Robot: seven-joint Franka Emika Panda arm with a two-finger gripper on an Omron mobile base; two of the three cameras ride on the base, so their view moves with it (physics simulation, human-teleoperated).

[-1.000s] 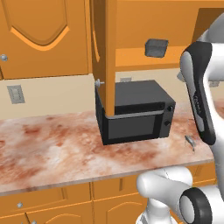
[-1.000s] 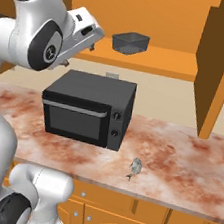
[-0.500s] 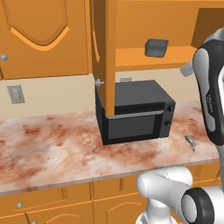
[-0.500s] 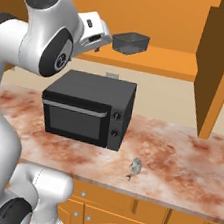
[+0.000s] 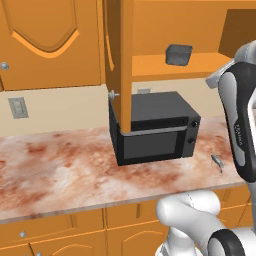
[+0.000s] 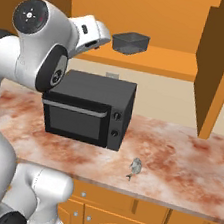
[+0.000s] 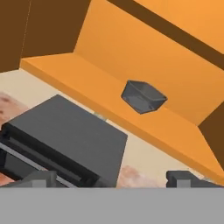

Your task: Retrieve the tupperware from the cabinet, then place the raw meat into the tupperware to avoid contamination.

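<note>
The tupperware (image 6: 130, 42) is a small grey translucent tub on the bottom shelf of the open cabinet (image 6: 156, 63); it also shows in the left base view (image 5: 178, 54) and in the hand view (image 7: 143, 96). My gripper (image 6: 106, 34) hovers in front of the shelf, left of the tupperware and apart from it. Its fingertips (image 7: 41, 178) stand wide apart with nothing between them, so the gripper (image 7: 111, 179) is open. The raw meat (image 6: 134, 167), a small pale grey piece, lies on the counter near the front edge (image 5: 216, 162).
A black microwave (image 6: 89, 108) sits on the marbled counter (image 6: 177, 163) right below the shelf and under my hand (image 5: 155, 132). The cabinet doors hang open, one edge-on (image 5: 120, 65) and one to the right (image 6: 218, 68). Drawer fronts (image 5: 55, 225) run below the counter.
The arm has swung and its elbow has sunk; the hand has edged a little closer to the shelf and the tupperware. The jaws have stayed open.
</note>
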